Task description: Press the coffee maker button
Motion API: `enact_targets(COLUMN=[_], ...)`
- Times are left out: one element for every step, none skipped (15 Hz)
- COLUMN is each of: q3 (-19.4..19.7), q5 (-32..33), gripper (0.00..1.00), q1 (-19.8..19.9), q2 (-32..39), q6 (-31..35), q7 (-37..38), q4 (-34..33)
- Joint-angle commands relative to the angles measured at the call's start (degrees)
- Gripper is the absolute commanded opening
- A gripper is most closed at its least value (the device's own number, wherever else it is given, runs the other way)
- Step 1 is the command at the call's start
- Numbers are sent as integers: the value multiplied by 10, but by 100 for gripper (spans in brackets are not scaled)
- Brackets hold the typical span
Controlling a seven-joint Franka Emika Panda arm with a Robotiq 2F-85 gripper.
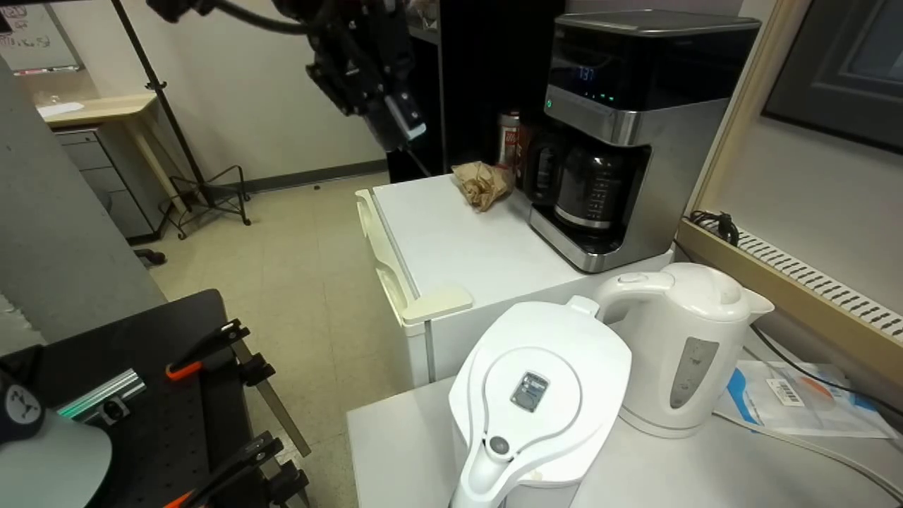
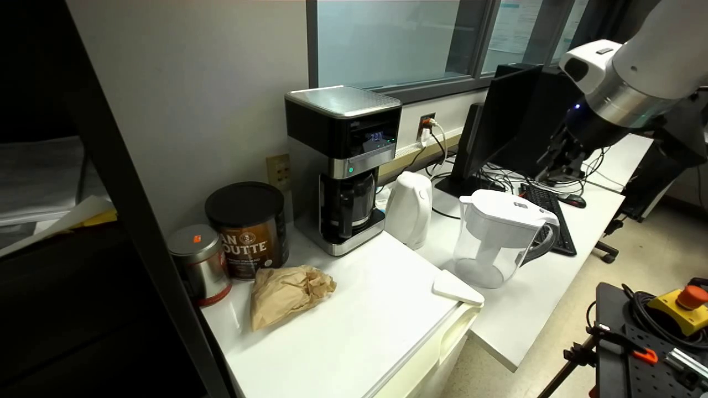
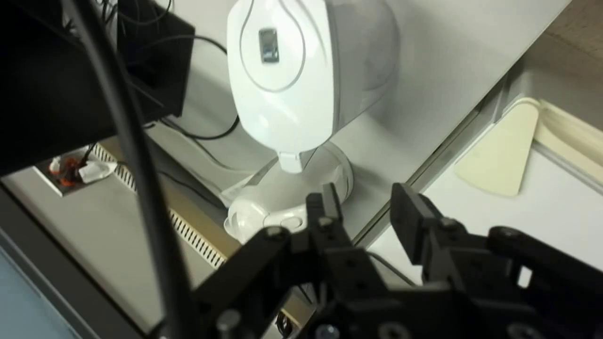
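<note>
The coffee maker (image 1: 681, 159) is a boxy black and silver machine with a dark glass carafe (image 1: 589, 183) in its lower part. In an exterior view it stands against the wall (image 2: 312, 130). Its display (image 1: 585, 74) is lit, and a small green-lit button (image 1: 549, 104) shows on the silver front band, also in an exterior view (image 2: 350, 169). My gripper (image 3: 365, 195) is open with nothing between its fingers. It hangs in the air (image 2: 547, 166), well apart from the coffee maker, and also shows dark and blurred (image 1: 403, 130). The coffee maker is out of the wrist view.
A white kettle (image 2: 408, 210) and a white filter pitcher (image 2: 500, 221) stand beside the coffee maker. A crumpled paper bag (image 2: 290, 293), a large brown can (image 2: 249, 237) and a silver can (image 2: 202, 265) are on its other side. Monitors (image 2: 506, 121) stand beyond the kettle.
</note>
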State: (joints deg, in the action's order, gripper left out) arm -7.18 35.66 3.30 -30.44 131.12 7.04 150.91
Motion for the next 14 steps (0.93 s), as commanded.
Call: enact_targets(q3=[4,7,7,10,13,16,18,22,25,29,33,36,39,27], q5=[73,88,109,126,141,155,170,182,192,199,207,212,217,218], gripper=[6,2,0,0,0,2,2,2,2,2,2,2,2,2], q1=[20,24,29,33,37,40,42,43,42,40,38,35,33,45], q2=[60,74,89,105,122,138,154,169,186,201,217,232,246,260], q6=[82,101,120,137,151,162,172,181,185,191,197,202,208,216], q7=[9,11,18,24,30,37,48,55,62,67,75,80,86,89], q4=[-40,-49,-60,-72,-85,-97,-111,-123,-138,-150,-164,-177,-190,-201])
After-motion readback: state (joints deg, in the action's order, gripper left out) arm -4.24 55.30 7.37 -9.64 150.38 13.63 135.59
